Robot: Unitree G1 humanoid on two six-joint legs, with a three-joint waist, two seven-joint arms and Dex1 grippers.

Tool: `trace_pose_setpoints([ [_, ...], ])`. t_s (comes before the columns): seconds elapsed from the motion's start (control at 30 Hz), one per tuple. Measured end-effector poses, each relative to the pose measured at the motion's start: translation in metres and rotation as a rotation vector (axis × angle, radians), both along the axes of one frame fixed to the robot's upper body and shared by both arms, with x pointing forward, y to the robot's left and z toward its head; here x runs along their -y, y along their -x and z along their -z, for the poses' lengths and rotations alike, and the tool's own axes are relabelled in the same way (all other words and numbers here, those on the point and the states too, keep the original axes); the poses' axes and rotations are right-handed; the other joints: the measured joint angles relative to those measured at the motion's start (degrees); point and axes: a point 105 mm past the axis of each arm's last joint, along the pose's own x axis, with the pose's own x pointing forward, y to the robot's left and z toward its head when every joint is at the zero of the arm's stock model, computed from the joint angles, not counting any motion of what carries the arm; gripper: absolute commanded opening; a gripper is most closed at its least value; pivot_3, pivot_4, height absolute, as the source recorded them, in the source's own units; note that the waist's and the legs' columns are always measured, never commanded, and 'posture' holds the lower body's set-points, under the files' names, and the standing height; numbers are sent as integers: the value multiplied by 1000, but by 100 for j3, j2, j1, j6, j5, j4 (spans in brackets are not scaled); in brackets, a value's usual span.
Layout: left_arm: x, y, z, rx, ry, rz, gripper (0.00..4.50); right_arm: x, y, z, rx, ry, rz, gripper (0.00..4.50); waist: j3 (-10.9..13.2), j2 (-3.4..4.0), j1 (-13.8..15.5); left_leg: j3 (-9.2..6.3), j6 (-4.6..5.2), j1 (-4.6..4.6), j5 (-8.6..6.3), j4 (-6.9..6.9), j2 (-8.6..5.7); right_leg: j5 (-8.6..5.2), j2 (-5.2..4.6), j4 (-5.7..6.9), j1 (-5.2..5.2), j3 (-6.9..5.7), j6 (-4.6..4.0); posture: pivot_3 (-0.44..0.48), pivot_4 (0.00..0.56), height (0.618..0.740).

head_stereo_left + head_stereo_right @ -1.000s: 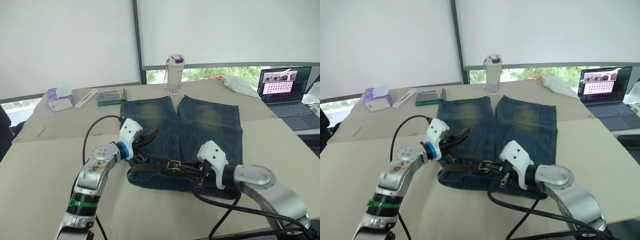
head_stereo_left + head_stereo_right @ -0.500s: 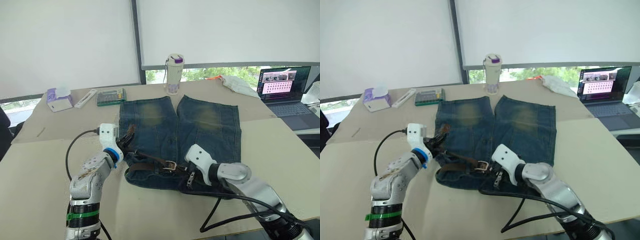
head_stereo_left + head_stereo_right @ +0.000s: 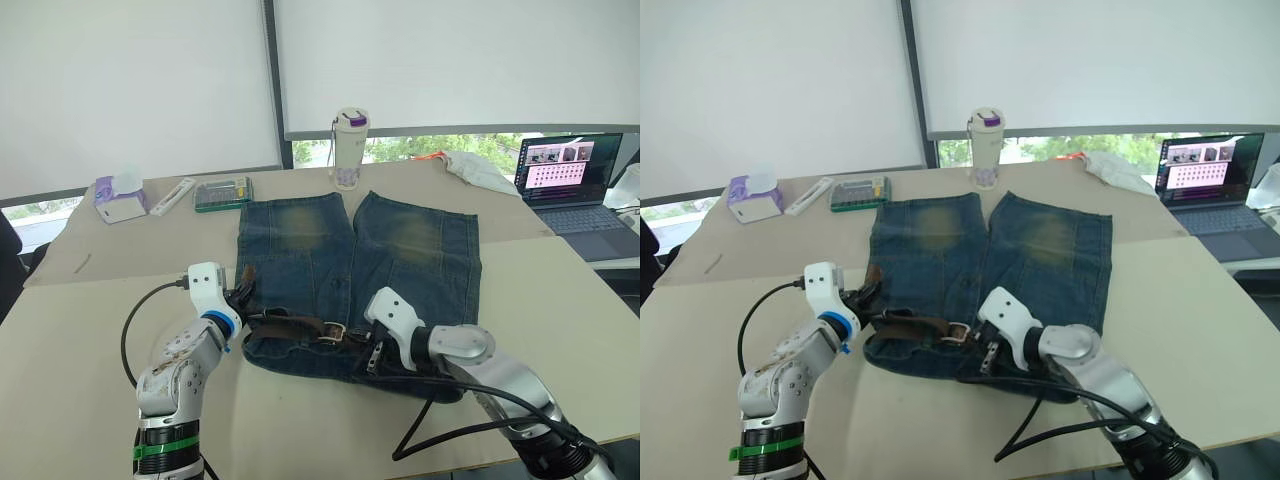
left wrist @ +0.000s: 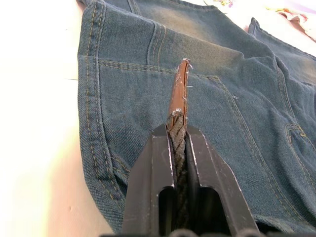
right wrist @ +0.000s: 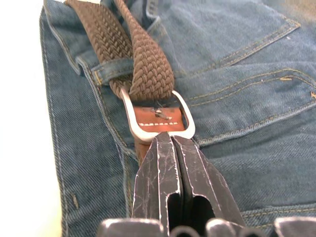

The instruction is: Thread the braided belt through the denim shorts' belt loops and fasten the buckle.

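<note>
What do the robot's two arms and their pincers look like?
Both arms are silver-grey metal with white wrist housings and looping black cables. The left arm has a blue wrist ring and a green band lower down. The left pincer and right pincer each have two black fingers.

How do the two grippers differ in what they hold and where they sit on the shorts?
The left gripper is shut on the braided belt's free tip at the denim shorts' left edge. The right gripper is pinched shut at the buckle, mid-waistband. Only the left one grips the belt.
</note>
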Motion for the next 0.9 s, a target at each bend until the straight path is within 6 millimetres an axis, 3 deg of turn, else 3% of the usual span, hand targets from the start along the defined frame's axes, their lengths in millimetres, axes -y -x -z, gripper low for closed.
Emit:
trace_pose_setpoints([
  [0.9,6,1,-3,-6,21,-12,0,-16,-9,2,-12,8,-45,32,0,0,-3,0,0,-1,0,0,0,0,0,-2,-1,0,0,0,150,740],
])
